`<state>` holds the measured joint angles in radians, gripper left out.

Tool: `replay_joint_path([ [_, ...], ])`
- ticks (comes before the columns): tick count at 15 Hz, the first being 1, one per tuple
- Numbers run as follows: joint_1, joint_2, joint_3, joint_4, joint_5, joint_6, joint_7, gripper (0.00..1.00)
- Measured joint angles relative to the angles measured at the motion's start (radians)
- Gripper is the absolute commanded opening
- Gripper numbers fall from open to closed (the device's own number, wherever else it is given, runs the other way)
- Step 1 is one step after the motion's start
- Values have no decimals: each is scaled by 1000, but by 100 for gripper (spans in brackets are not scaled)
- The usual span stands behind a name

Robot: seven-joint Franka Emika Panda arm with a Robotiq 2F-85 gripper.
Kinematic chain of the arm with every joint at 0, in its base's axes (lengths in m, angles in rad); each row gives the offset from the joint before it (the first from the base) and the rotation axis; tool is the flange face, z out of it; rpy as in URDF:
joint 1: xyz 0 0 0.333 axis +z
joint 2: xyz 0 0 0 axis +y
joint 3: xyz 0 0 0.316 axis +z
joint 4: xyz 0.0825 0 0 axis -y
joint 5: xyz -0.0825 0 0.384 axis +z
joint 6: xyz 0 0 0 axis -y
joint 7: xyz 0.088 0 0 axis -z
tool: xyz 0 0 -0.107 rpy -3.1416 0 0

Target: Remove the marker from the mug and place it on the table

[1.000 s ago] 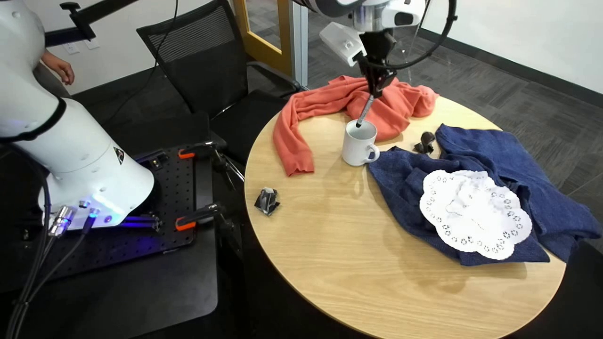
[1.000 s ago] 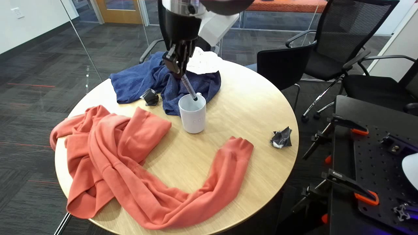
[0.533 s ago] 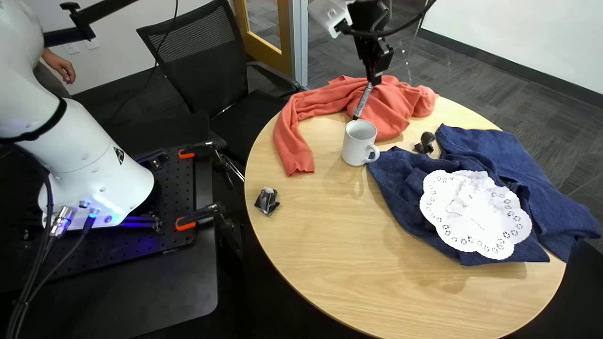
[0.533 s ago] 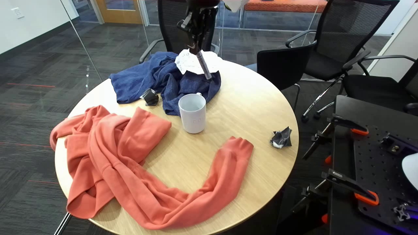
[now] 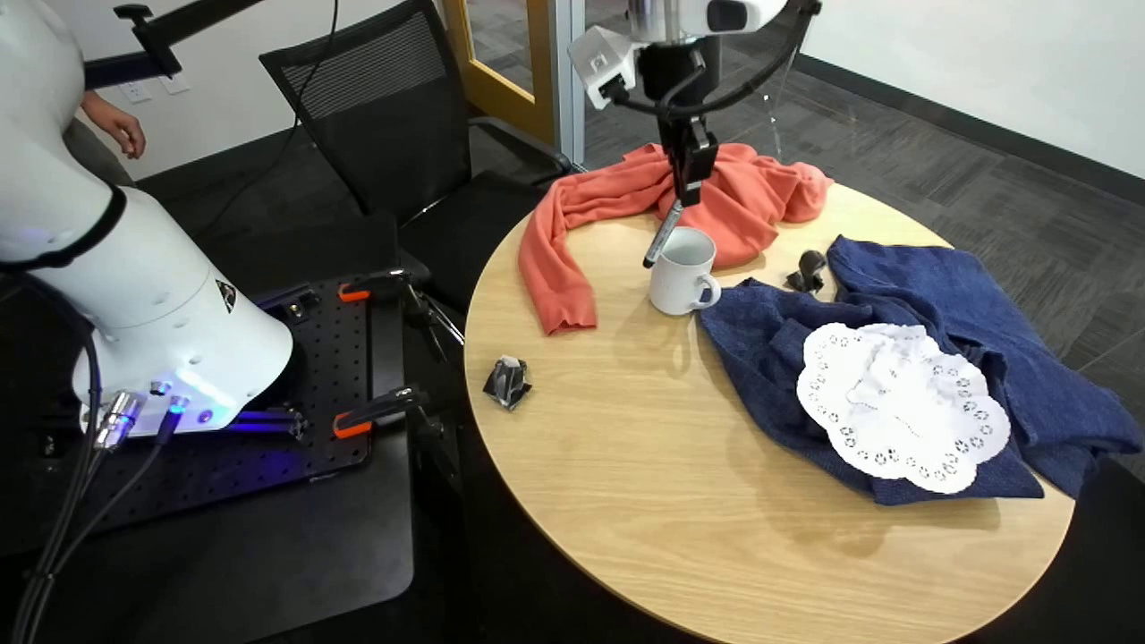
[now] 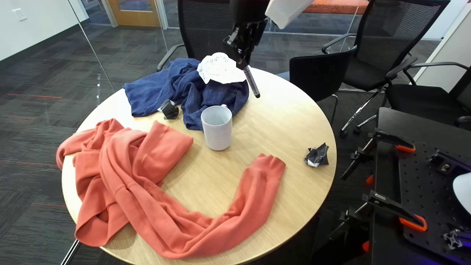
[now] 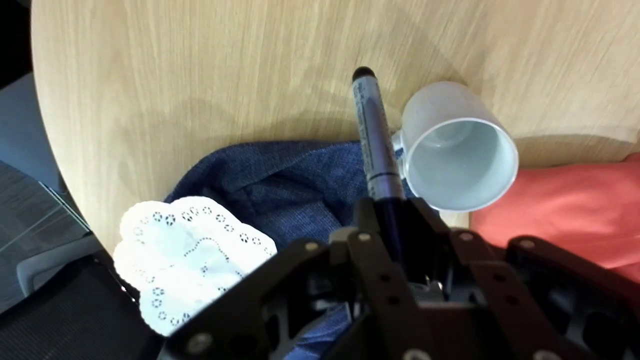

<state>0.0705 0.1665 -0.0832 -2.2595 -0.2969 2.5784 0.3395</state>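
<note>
Our gripper (image 7: 393,209) is clamped around the marker (image 7: 376,135), outside the white mug (image 7: 452,147); removal looks done, so we should next lower it to the wooden worktop (image 7: 225,60).

In an exterior view, the table (image 5: 626,501) is seen obliquely from above, sweater (image 5: 626,186) at the far edge; in an exterior view facing roughly back, the sweater lines the near edge, jeans (image 6: 162,88) the far one. Both take in nearly the whole table. The wrist view looks steeply down, much nearer, past the gripper (image 7: 395,212) to mug (image 7: 452,145), doily (image 7: 190,255) and one table edge.
</note>
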Motion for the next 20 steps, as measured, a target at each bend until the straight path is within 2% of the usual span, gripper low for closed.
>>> replay_joint_path([
  [10, -22, 140, -118, -40, -205, 5, 30, 6],
  [20, -33, 354, -151, -18, -218, 16, -4, 6],
])
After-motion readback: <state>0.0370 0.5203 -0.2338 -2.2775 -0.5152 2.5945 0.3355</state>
